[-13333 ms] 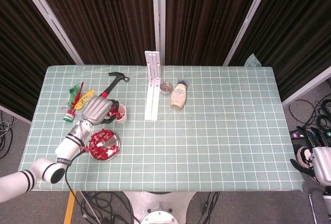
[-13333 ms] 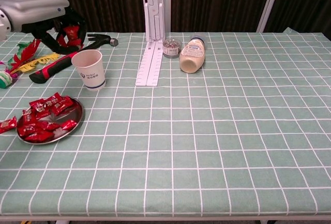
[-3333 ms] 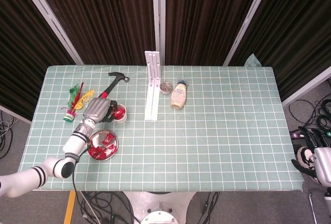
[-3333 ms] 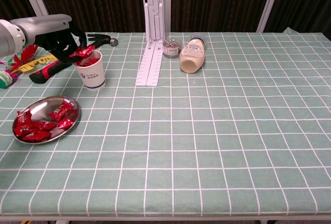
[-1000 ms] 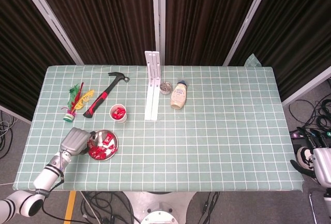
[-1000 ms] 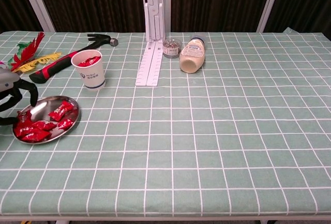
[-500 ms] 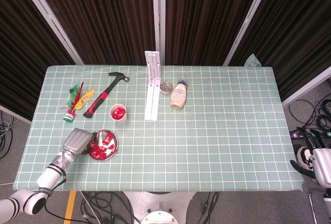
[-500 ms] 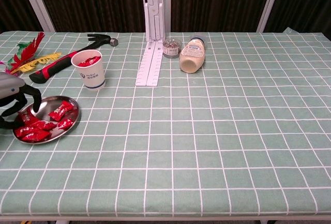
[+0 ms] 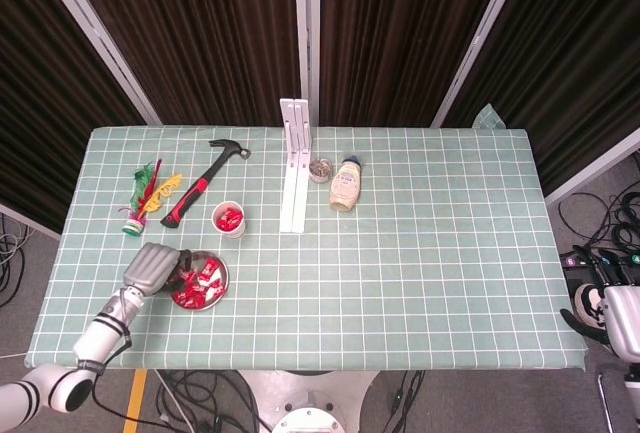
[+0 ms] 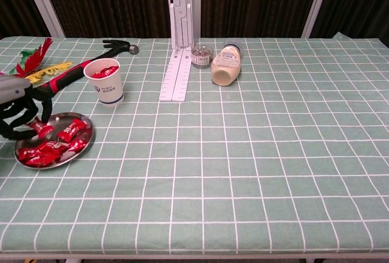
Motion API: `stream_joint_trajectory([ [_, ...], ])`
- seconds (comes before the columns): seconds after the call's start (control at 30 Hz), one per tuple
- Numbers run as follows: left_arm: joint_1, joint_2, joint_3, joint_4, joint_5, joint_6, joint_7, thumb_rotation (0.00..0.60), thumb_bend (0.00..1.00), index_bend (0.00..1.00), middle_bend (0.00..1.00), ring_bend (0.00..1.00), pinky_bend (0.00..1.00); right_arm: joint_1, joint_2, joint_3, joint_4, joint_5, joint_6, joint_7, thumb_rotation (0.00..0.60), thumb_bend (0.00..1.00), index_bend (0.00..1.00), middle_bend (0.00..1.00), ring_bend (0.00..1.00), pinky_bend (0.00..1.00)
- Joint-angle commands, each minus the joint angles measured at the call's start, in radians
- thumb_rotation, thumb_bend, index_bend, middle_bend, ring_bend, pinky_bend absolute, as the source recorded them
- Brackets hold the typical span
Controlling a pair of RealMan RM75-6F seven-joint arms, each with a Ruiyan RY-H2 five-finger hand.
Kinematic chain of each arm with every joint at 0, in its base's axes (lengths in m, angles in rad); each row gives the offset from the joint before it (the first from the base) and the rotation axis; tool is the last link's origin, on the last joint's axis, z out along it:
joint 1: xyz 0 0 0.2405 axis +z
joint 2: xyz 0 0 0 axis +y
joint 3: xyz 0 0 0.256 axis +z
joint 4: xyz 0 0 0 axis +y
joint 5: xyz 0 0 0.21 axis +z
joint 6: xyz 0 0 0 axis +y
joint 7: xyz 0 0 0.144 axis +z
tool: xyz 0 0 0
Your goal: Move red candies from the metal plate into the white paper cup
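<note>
The metal plate point(image 9: 221, 270) point(image 10: 87, 141) lies near the table's front left and holds several red candies point(image 9: 200, 285) point(image 10: 44, 152). Just behind it stands the white paper cup point(image 9: 228, 220) point(image 10: 104, 84), with red candies inside. My left hand point(image 9: 152, 265) point(image 10: 19, 112) hovers over the plate's left rim, fingers curled, pinching one red candy point(image 10: 41, 129) just above the pile. Off the table at the far right of the head view, my right hand point(image 9: 588, 305) is held level above table height; its fingers are unclear.
A red-handled hammer point(image 9: 205, 181) point(image 10: 68, 73) and a feather toy point(image 9: 148, 196) point(image 10: 31, 62) lie behind the cup. A white upright rack point(image 9: 295, 163) point(image 10: 179, 50), a small tin point(image 9: 320, 169) point(image 10: 200, 55) and a lying bottle point(image 9: 346, 183) point(image 10: 226, 65) sit mid-table.
My left hand moved from the plate's left edge in over the candies, closed its fingers on one and raised it slightly. The cup and plate stayed put.
</note>
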Motion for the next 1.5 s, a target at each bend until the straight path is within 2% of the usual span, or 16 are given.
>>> stream_joint_trajectory([
  [0.03,-0.008,0.058,-0.053,-0.075,0.011,0.052,-0.042,0.6,0.37,0.61,0.87,0.86,1.0,0.002,0.0,0.0,-0.002,-0.001,-0.003,-0.002,0.6,0.08,0.12,0.24,0.14,0.43],
  [0.2,-0.05,0.102,-0.132,-0.137,-0.002,0.07,-0.047,0.6,0.37,0.61,0.87,0.86,1.0,0.004,-0.001,-0.003,-0.007,-0.006,-0.005,-0.009,0.6,0.08,0.12,0.24,0.14,0.43],
  [0.37,-0.131,0.105,-0.207,-0.149,-0.064,-0.011,-0.044,0.6,0.37,0.6,0.87,0.86,1.0,0.005,-0.001,-0.006,-0.013,-0.015,-0.005,-0.016,0.6,0.08,0.12,0.24,0.14,0.43],
  [0.53,-0.213,0.062,-0.246,-0.1,-0.141,-0.102,0.022,0.6,0.36,0.6,0.87,0.85,1.0,0.002,0.001,-0.008,-0.015,-0.016,-0.001,-0.019,0.6,0.08,0.12,0.24,0.14,0.43],
  [0.83,-0.285,-0.014,-0.234,-0.01,-0.276,-0.217,0.119,0.6,0.36,0.56,0.86,0.85,1.0,-0.003,0.002,-0.007,-0.006,-0.004,0.002,-0.007,0.6,0.08,0.12,0.24,0.14,0.43],
  [1.23,-0.3,-0.035,-0.207,0.021,-0.348,-0.246,0.164,0.6,0.36,0.46,0.85,0.85,1.0,-0.001,0.0,-0.004,0.002,0.003,-0.005,0.0,0.6,0.08,0.12,0.24,0.14,0.43],
  [1.4,-0.271,-0.015,-0.211,-0.022,-0.324,-0.168,0.146,0.6,0.36,0.35,0.85,0.85,1.0,-0.002,0.002,-0.004,0.002,0.002,-0.002,0.003,0.6,0.08,0.12,0.24,0.14,0.43],
  [1.5,-0.234,0.013,-0.201,-0.057,-0.296,-0.108,0.133,0.6,0.36,0.32,0.85,0.85,1.0,-0.002,0.003,-0.003,0.002,0.001,0.0,0.004,0.6,0.08,0.12,0.24,0.14,0.43],
])
